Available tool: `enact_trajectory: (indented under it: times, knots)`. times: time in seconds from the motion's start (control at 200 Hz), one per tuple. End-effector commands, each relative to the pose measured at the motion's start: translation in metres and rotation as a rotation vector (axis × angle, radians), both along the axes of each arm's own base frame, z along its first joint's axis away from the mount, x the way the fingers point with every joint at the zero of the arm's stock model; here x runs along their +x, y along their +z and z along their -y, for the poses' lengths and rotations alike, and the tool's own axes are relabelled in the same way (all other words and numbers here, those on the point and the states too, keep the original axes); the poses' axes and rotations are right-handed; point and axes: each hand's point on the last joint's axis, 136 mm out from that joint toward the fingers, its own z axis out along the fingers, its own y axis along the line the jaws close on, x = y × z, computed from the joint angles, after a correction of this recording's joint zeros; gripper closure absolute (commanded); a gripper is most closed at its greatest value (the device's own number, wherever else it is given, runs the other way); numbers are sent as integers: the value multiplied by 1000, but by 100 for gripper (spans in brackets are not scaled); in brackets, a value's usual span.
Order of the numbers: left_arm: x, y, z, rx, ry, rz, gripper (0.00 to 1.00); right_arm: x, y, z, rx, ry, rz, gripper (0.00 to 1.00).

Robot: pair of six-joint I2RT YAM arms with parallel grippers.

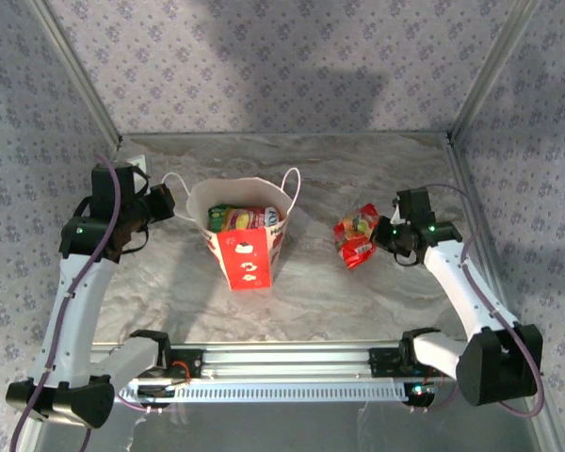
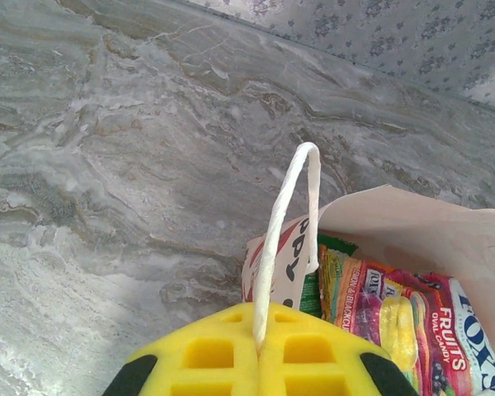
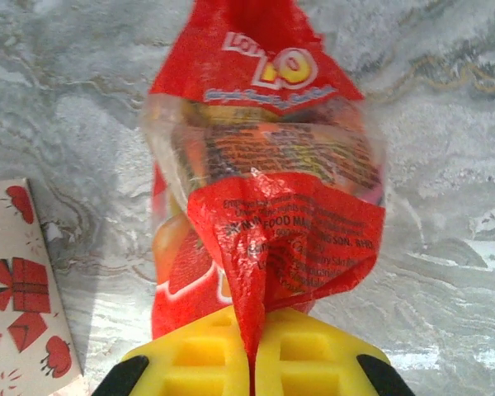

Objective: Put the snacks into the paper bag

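Note:
The white and red paper bag (image 1: 246, 254) stands open at the table's middle left, with several snack packets (image 1: 235, 218) inside; green, orange-yellow and pink ones (image 2: 396, 305) show in the left wrist view. My left gripper (image 1: 162, 201) is shut on the bag's white cord handle (image 2: 282, 223), holding it up at the bag's left rim. The red fruit-print packet (image 1: 356, 235) hangs to the right of the bag, with my right gripper (image 1: 392, 233) shut on its crumpled edge (image 3: 260, 313). The bag's strawberry-printed side (image 3: 21, 313) is at the left of the right wrist view.
The marble table (image 1: 169, 301) is walled by patterned panels at the back and sides. A metal rail (image 1: 282, 363) with the arm bases runs along the near edge. Bare marble lies between the bag and the red packet.

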Motion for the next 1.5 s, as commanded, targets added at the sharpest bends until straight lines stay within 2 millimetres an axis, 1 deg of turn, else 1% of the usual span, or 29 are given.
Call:
enact_trajectory:
  times: [0.0, 0.235, 0.345, 0.38, 0.39, 0.405, 0.48, 0.685, 0.919, 1.059, 1.284, 1.494]
  knots:
    - [-2, 7, -1, 17, -5, 32, 98, 4, 40, -1, -44, 13, 106, 100]
    - [-2, 4, -1, 19, -10, 29, 98, 4, 96, -9, -68, 31, 229, 100]
    - [-3, 5, -2, 22, -9, 35, 98, 6, 122, -19, -76, 64, 291, 100]
    - [-4, 6, -2, 24, -9, 38, 98, 6, 124, -24, -80, 76, 298, 100]
    - [-4, 6, -2, 24, -9, 40, 98, 7, 135, -25, -74, 79, 324, 100]
    - [-4, 8, -2, 24, -8, 44, 98, 7, 141, -27, -73, 85, 339, 100]
    - [-5, 10, -3, 24, -7, 50, 98, 7, 156, -34, -86, 99, 381, 100]
    - [-6, 12, -3, 25, -7, 56, 98, 0, 207, -47, -125, 146, 515, 100]
    - [-4, 13, -1, 14, -9, 55, 98, -10, 276, -60, -146, 207, 710, 100]
    - [-4, 15, -1, 10, -11, 59, 98, -15, 309, -67, -139, 248, 808, 100]
    - [-4, 18, 0, 12, -13, 65, 98, -20, 345, -98, -102, 379, 912, 100]
    - [-5, 18, -1, 13, -14, 66, 98, -31, 376, -150, -54, 581, 1004, 100]
